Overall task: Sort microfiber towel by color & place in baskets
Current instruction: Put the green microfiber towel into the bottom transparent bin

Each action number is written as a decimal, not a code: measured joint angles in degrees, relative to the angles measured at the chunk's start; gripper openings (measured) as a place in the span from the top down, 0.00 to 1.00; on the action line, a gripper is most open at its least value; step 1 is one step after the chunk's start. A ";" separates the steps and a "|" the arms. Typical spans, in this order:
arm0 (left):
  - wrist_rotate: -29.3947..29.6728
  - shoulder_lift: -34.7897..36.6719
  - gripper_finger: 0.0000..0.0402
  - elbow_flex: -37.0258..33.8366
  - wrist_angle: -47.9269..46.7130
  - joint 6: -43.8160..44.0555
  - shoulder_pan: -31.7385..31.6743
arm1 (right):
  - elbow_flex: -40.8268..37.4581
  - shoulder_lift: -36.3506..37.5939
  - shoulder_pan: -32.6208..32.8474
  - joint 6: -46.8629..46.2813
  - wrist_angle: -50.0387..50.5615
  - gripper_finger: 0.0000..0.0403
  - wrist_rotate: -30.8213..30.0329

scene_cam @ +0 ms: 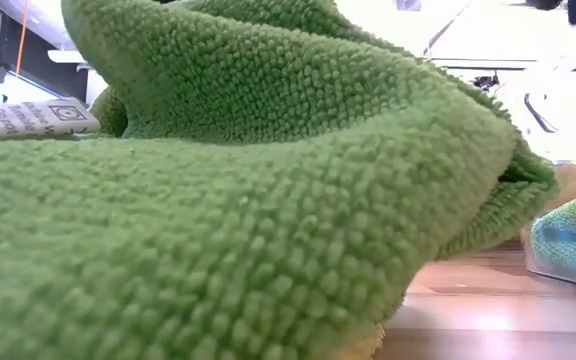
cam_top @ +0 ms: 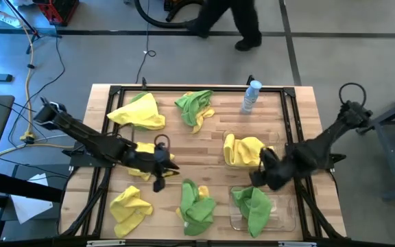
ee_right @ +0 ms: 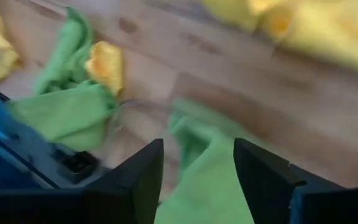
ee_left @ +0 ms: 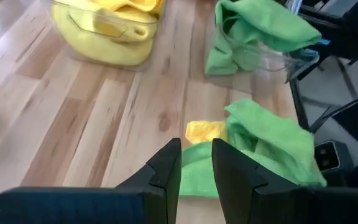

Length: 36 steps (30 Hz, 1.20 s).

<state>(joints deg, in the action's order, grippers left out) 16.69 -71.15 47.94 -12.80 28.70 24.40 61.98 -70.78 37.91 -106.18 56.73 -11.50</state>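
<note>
Yellow and green microfiber towels lie rumpled on the wooden table. A yellow towel (cam_top: 244, 149) fills the farther clear basket (cam_top: 226, 154) on the right. A green towel (cam_top: 254, 209) fills the nearer basket (cam_top: 285, 221). My left gripper (cam_top: 160, 180) hangs left of centre above a loose yellow towel (cam_top: 141, 170), its fingers (ee_left: 196, 152) a narrow gap apart with nothing between them. It faces a green towel with a yellow patch (ee_left: 263, 140). My right gripper (cam_top: 259, 178) hovers between the two baskets, open (ee_right: 197, 155), over the green towel (ee_right: 204, 186).
More loose towels lie at the far left (cam_top: 137, 112), far centre (cam_top: 196, 106), near left (cam_top: 130, 209) and near centre (cam_top: 196, 206). A small clear bottle (cam_top: 252, 96) stands at the far right. A black frame (cam_top: 290, 116) borders the table. A green towel (scene_cam: 268, 180) fills the low view.
</note>
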 joint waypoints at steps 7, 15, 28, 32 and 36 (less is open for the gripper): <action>-0.05 6.76 0.81 -7.15 3.70 0.25 0.00 | 15.65 -15.81 7.69 -15.15 9.93 0.63 0.40; -0.04 7.58 0.81 -7.81 4.55 -0.25 0.00 | 22.54 -30.15 8.12 -17.22 12.75 0.78 12.11; -3.06 7.56 0.81 -7.80 8.68 2.32 0.02 | 9.70 -32.46 11.78 -22.52 6.18 0.99 14.66; -3.04 7.53 0.81 -7.80 9.16 5.65 0.00 | 6.71 -32.46 11.82 -18.60 6.20 0.99 16.56; -2.77 7.53 0.81 -7.78 10.10 8.45 0.02 | 6.45 -32.33 11.99 -13.54 8.09 0.98 19.18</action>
<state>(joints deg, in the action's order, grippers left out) 13.92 -63.61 40.16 -2.70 37.15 24.43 68.43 -103.11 49.90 -119.72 64.83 7.68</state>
